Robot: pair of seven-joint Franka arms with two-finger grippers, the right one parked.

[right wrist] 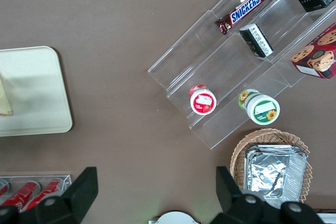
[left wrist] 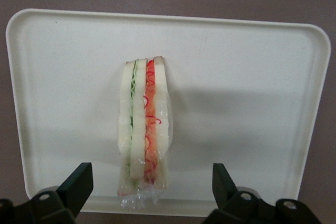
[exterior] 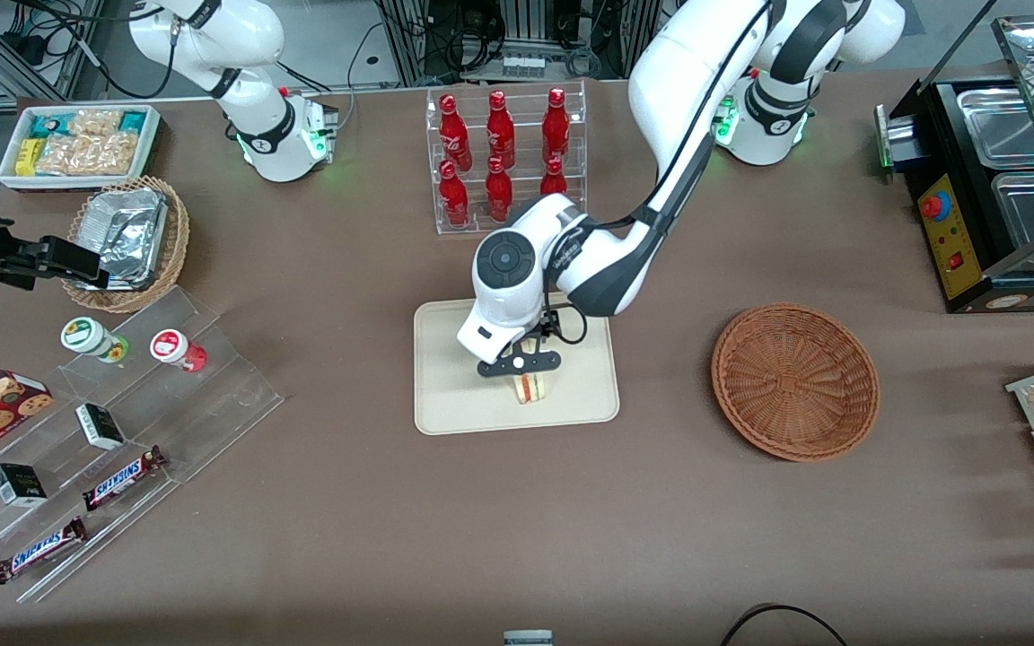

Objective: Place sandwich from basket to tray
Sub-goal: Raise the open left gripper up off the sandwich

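The sandwich (exterior: 532, 388) (left wrist: 144, 129), a wrapped wedge with green and red filling lines, stands on its edge on the cream tray (exterior: 454, 395) (left wrist: 236, 77), near the tray's middle. My left gripper (exterior: 526, 370) (left wrist: 151, 184) hangs just above it, open. Its black fingers (left wrist: 79, 182) stand wide on either side of the sandwich without touching it. The reddish-brown basket (exterior: 795, 381) sits empty beside the tray, toward the working arm's end of the table.
A clear rack of red cola bottles (exterior: 503, 157) stands farther from the front camera than the tray. Toward the parked arm's end are a tan basket with a foil container (exterior: 127, 242), a stepped acrylic snack display (exterior: 122, 404) and a white bin (exterior: 77, 144). A black appliance (exterior: 993, 179) stands toward the working arm's end.
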